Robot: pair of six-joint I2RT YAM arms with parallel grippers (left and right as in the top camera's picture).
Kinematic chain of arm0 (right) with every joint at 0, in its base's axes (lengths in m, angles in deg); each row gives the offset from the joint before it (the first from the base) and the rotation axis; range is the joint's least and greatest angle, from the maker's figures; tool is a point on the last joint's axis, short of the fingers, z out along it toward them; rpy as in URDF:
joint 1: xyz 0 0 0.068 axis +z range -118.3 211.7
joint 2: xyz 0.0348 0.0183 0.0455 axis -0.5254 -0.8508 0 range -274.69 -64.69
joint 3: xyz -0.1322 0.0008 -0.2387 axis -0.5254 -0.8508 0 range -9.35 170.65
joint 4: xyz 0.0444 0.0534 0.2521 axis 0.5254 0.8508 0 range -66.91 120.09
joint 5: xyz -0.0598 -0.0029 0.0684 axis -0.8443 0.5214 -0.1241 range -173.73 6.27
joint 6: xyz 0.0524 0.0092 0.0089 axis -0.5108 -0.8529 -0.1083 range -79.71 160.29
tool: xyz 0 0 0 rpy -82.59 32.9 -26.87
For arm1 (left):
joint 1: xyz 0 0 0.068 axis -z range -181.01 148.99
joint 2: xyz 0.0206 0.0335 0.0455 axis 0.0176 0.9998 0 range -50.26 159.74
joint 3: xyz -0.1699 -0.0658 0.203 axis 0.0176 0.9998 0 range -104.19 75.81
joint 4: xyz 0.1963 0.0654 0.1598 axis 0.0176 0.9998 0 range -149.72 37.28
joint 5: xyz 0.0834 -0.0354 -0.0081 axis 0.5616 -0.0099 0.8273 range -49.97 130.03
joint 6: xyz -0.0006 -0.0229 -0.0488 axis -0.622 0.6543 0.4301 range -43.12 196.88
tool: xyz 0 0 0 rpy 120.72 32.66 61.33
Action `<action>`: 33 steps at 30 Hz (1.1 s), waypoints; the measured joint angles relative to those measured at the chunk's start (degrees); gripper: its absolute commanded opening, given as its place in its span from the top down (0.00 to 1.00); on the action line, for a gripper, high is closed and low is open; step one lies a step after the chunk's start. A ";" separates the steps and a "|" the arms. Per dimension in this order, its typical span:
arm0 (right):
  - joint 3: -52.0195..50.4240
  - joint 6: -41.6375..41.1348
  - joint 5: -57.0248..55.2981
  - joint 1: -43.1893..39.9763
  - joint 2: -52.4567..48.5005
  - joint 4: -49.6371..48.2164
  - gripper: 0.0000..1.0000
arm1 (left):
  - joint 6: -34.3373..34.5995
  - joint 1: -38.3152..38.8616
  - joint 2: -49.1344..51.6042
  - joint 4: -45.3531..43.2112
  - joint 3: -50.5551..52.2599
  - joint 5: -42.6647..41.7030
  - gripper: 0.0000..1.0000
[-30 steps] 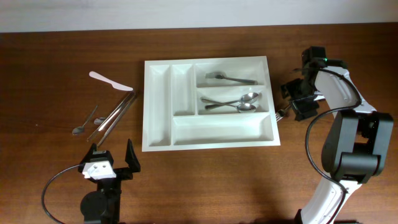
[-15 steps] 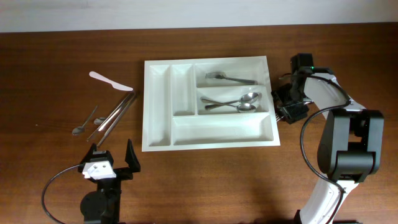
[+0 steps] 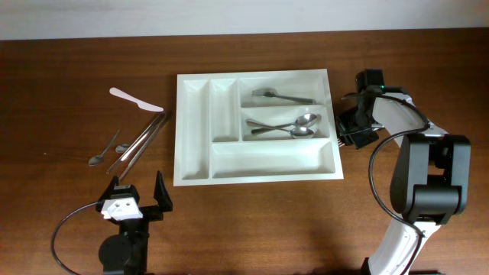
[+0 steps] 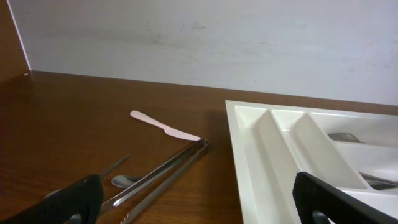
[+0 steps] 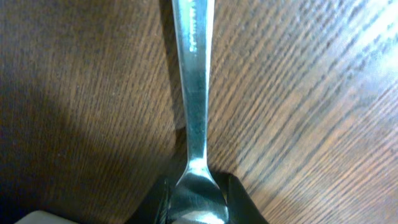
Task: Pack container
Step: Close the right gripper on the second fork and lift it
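Note:
The container (image 3: pixel 260 179) is a white compartment tray at the table's middle, and its left slots (image 4: pixel 261 149) show in the left wrist view. It holds a fork (image 3: pixel 283 96) and two spoons (image 3: pixel 286 127). My right gripper (image 3: pixel 353 131) is low on the table just off the tray's right edge. In the right wrist view its black fingers (image 5: pixel 239 199) press both sides of the wide end of a steel utensil (image 5: pixel 194 93), whose handle lies on the wood. My left gripper (image 3: pixel 137 197) stands open near the front left, its jaws (image 4: pixel 199 211) wide apart with nothing between them.
Left of the tray lie a white plastic knife (image 3: pixel 136 100), steel tongs (image 3: pixel 141 140) and small spoons (image 3: pixel 103 153). The same knife (image 4: pixel 165 127) and tongs (image 4: pixel 161 177) appear ahead of the left gripper. A white wall runs behind the table.
My right gripper slid left to the tray's right edge and its jaws came together on the steel utensil. The left arm has not moved.

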 measured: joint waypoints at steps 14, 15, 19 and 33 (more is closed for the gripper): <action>0.00 3.32 0.20 -4.37 0.02 -0.20 0.96 | 0.00 0.00 0.00 0.00 0.00 0.00 0.01; 0.00 4.74 0.20 -5.84 0.02 -0.20 0.96 | 0.00 0.00 0.00 0.00 0.00 0.00 0.01; 0.70 9.73 -0.42 -8.33 0.00 0.15 0.96 | 0.00 0.00 0.00 0.00 0.00 0.00 0.01; 20.17 23.50 1.14 -9.09 -0.02 9.55 0.96 | 0.00 0.00 0.00 0.00 0.00 0.00 0.01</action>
